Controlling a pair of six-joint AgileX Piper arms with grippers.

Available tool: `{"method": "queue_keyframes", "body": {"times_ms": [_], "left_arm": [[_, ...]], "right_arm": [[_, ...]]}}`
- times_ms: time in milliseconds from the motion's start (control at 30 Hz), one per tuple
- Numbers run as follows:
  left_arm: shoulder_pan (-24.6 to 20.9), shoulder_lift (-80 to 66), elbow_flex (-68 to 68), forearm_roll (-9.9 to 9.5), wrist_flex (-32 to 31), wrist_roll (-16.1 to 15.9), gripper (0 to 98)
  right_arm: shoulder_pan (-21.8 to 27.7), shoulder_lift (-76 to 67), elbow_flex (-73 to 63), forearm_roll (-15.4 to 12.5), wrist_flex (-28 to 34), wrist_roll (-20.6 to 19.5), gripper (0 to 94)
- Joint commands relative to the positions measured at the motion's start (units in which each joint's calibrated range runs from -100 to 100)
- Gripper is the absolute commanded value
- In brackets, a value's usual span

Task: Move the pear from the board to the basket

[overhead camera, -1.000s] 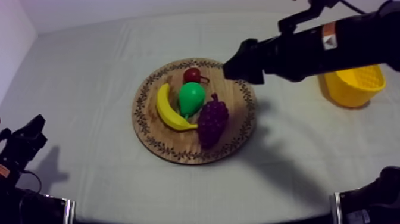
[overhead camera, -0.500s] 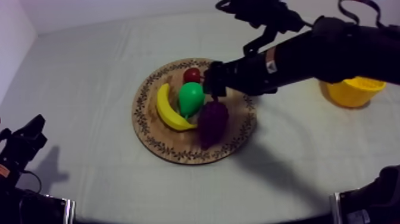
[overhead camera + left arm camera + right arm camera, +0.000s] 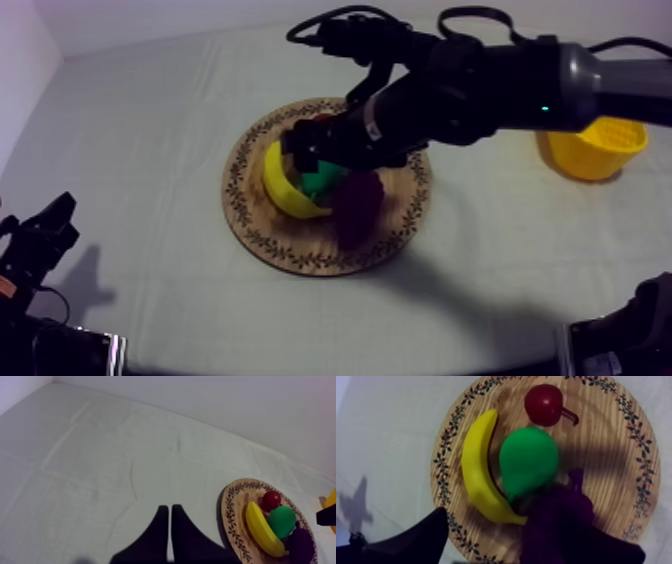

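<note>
A green pear lies in the middle of the round wooden board, between a banana and a bunch of purple grapes. A small red fruit sits just beyond it. My right gripper hangs open above the pear, with nothing between its fingers. From above, the right gripper covers part of the pear. Low at the left of the table, my left gripper is shut on nothing, well away from the board. The yellow basket stands at the right.
The right arm reaches in from the upper right, across the space between basket and board. The banana and grapes lie close against the pear. Bare cloth surrounds the board.
My right arm has swung left from the board's right rim to above the pear, now covering the small red fruit and part of the pear. The left arm has not moved.
</note>
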Motion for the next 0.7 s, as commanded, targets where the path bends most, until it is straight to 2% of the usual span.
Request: {"method": "queue_keyframes", "body": {"times_ms": [0, 267, 667], "left_arm": [[0.0, 0.0, 0.0, -0.02, 0.0, 0.0, 0.1], [0.0, 0.0, 0.0, -0.02, 0.0, 0.0, 0.1], [0.0, 0.0, 0.0, -0.02, 0.0, 0.0, 0.1]], "right_arm": [[0.0, 2.9, -2.3, 0.9, 0.9, -1.0, 61.0], [0.4, 9.2, -7.3, 3.9, 1.3, -3.6, 59.2], [1.0, 14.6, -10.9, 5.3, 2.4, -4.1, 59.4]]}}
